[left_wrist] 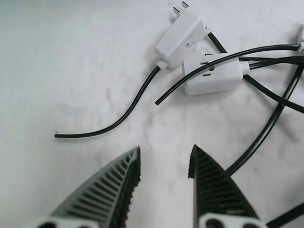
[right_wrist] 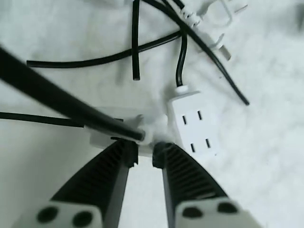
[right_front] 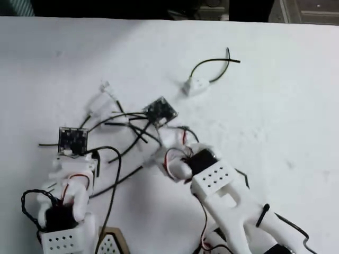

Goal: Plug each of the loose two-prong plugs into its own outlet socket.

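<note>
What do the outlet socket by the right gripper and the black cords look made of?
Outlet socket: hard white plastic, probably moulded; smooth, slightly glossy faces, crisp slots. Black cords: flexible rubbery or vinyl sheathing, judging by loose curves; satin sheen.

You will find no text, label, number or sign here that can be read. In the left wrist view, the white plug (left_wrist: 183, 39) has a few faint marks on its body, but they are too small to make out.
</note>
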Robot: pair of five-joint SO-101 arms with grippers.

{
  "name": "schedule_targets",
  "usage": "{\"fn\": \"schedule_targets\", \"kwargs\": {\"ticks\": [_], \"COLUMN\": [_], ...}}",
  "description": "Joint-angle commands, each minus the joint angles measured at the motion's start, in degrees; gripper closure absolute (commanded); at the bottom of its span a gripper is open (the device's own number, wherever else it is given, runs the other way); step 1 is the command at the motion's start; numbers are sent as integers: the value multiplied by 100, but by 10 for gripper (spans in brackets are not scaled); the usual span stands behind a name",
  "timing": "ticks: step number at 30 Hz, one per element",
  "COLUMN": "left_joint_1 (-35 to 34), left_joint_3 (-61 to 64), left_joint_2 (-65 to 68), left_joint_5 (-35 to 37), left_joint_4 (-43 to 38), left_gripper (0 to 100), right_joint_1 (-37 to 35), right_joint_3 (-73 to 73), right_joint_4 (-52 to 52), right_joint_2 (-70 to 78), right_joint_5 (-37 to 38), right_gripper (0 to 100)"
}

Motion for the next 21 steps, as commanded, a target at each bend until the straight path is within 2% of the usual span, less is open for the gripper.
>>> {"fn": "schedule_targets", "kwargs": {"ticks": [1, 11, 21], "left_joint_1": [48, 48, 48], "left_joint_3": [44, 62, 62], "left_joint_2": [-57, -57, -57], "left_joint_5": [-9, -9, -9], "left_joint_4": [-44, -97, -97], "left_gripper": [819, 819, 819], "right_joint_1": [295, 1578, 2659], "right_joint_3": [-712, -1837, -4026], "right_joint_4": [110, 66, 66], "right_joint_2": [-207, 180, 2844], "right_joint_5": [229, 923, 941], "right_gripper": [981, 981, 981]}}
